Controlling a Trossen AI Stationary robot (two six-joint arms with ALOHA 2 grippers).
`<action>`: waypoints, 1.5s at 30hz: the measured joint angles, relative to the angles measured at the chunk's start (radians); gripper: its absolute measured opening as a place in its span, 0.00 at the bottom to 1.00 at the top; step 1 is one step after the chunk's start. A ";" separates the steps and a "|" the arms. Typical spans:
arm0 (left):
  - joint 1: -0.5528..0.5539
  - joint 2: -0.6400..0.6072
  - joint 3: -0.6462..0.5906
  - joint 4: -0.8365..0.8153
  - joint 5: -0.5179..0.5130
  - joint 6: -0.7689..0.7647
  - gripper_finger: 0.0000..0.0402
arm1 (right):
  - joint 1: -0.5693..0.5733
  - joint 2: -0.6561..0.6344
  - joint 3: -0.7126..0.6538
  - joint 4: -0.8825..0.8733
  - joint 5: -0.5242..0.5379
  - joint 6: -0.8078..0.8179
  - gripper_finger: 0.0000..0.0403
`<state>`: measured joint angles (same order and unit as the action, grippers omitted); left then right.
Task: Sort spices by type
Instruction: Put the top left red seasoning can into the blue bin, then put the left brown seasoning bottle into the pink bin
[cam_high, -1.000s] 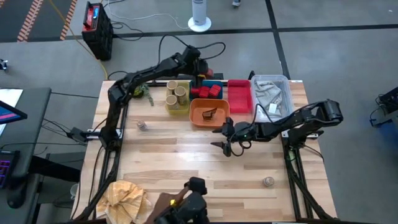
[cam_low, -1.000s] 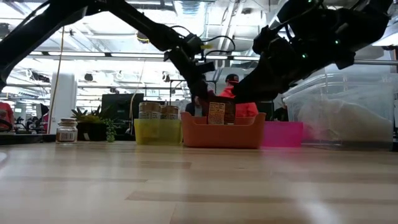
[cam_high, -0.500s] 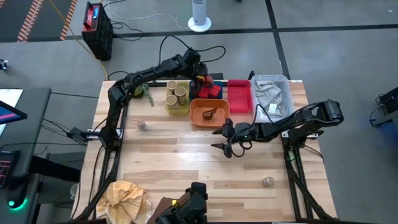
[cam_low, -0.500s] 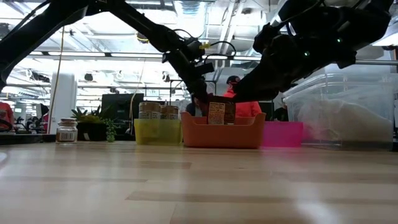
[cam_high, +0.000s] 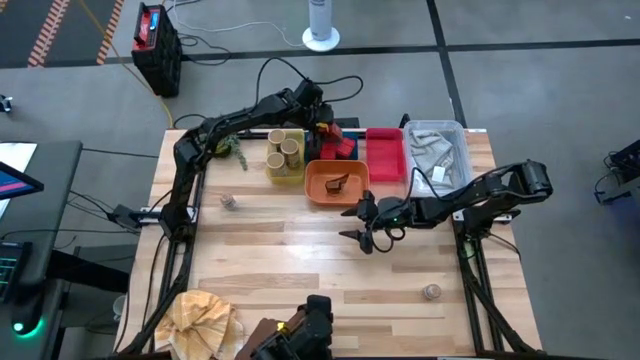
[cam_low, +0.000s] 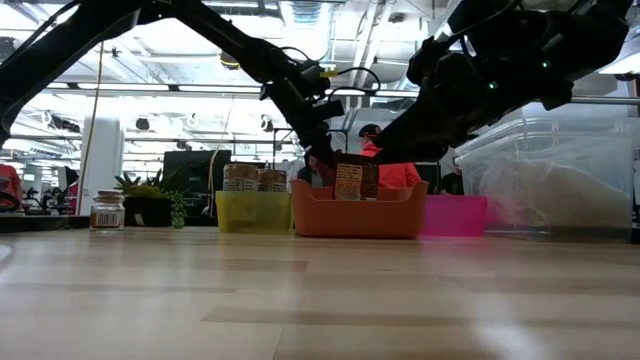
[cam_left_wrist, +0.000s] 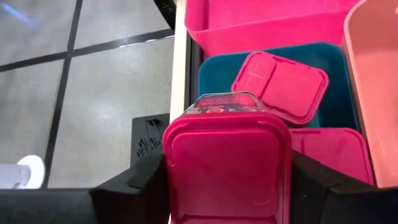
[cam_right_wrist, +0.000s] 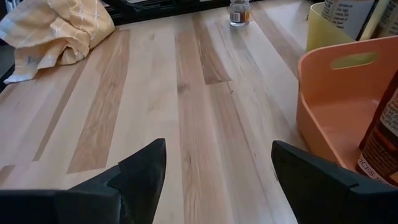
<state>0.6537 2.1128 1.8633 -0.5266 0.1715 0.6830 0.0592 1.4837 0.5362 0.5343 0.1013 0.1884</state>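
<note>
My left arm (cam_high: 235, 122) is stretched long across the table's (cam_high: 290, 260) far edge, left gripper (cam_left_wrist: 227, 180) over the blue tray (cam_left_wrist: 336, 87), fingers (cam_left_wrist: 134, 186) clamped on a red tin (cam_left_wrist: 227, 168) held above two more tins (cam_left_wrist: 281, 85) lying in that tray. My right arm (cam_high: 480, 195) is bent low from the right edge, right gripper (cam_right_wrist: 214, 171) hovering over bare wood mid-table beside the orange tray (cam_right_wrist: 339, 106), fingers (cam_right_wrist: 140, 171) spread wide, holding nothing. One shaker (cam_high: 229, 202) sits near the left edge, another (cam_high: 432, 292) toward the near right corner.
</note>
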 joint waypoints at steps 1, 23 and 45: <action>0.000 0.000 0.000 0.000 -0.001 0.002 0.55 | 0.000 0.000 0.000 0.000 0.000 0.003 0.78; -0.009 -0.099 0.016 -0.007 -0.064 -0.037 0.67 | -0.026 -0.069 0.000 -0.135 0.004 0.014 0.78; -0.208 -0.564 -0.498 -0.134 -0.268 -0.407 0.67 | 0.093 -0.308 0.001 -0.478 0.246 0.072 0.78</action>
<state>0.4459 1.5490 1.3649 -0.6606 -0.0966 0.2764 0.1520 1.1762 0.5369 0.0566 0.3473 0.2600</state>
